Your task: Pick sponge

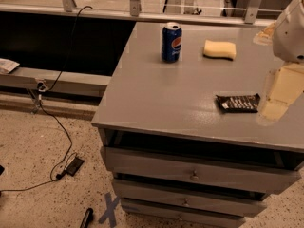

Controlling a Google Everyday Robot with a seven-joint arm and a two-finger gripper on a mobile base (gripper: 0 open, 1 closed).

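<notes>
Rightward, cream pincer (278, 101); soft oblong sponge (220, 49)

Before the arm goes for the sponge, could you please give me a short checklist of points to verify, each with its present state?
1. The sponge is in full view, lying flat on the cabinet top: ok.
2. The sponge has free space around it. The blue can stands to its left, apart from it: ok.
3. The gripper is above the sponge: not ok. It is at the right edge of the view, nearer the camera than the sponge.
4. The gripper is clear of the candy bar wrapper, which lies close beside it: cannot tell.
5. The sponge is grasped: not ok, not yet touched.
</notes>
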